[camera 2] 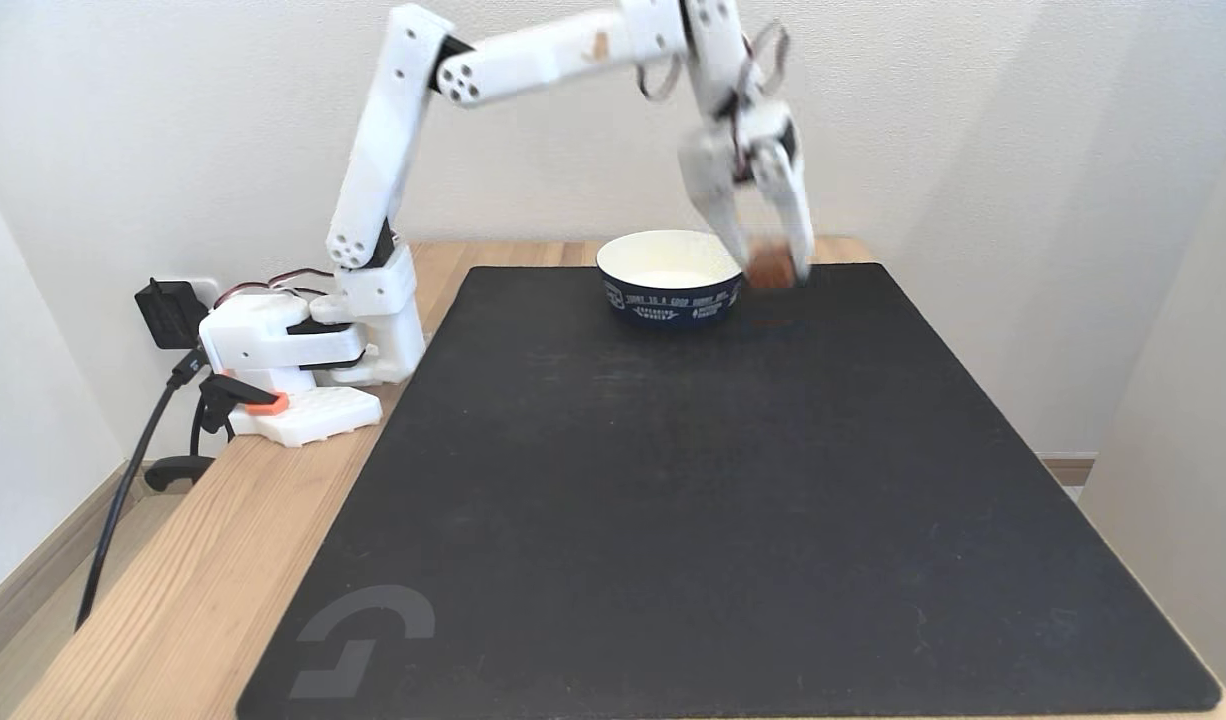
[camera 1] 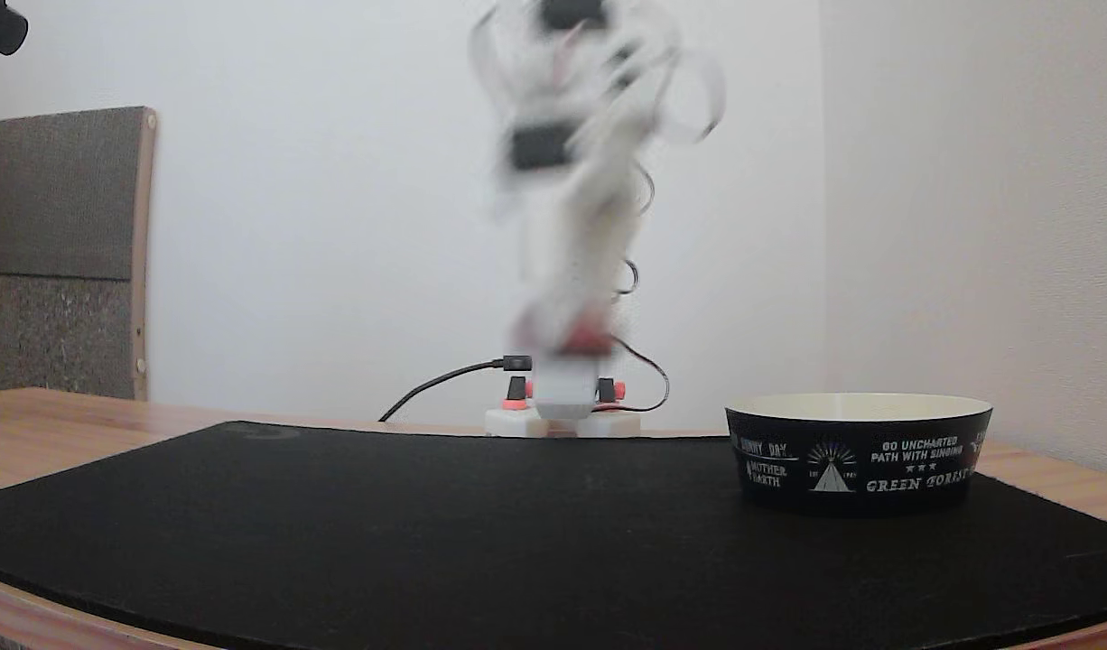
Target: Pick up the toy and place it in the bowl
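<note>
On the wooden table [camera 2: 173, 560] lies a wide black mat [camera 2: 693, 500], bare but for the bowl [camera 2: 670, 275] near its far edge in the fixed view from above. The white arm [camera 2: 533, 60] reaches from its base [camera 2: 303, 350] at the mat's left, bending down toward the bowl's right side; it is blurred in the low fixed view. The gripper [camera 2: 773, 265] hangs just beside the bowl's rim, clamped on the toy [camera 2: 770, 266] — a small reddish blur between the fingertips, lifted off the mat. In the low fixed view the bowl [camera 1: 859, 451] stands right of the arm, the toy [camera 1: 586, 338] a red smear at the gripper.

The toy looks light and rigid, probably hard plastic, so a pinch across its flat sides should serve — smooth faces might slip. The bowl's rim is the one obstacle; cables [camera 1: 445, 384] stay behind the base, well apart.
</note>
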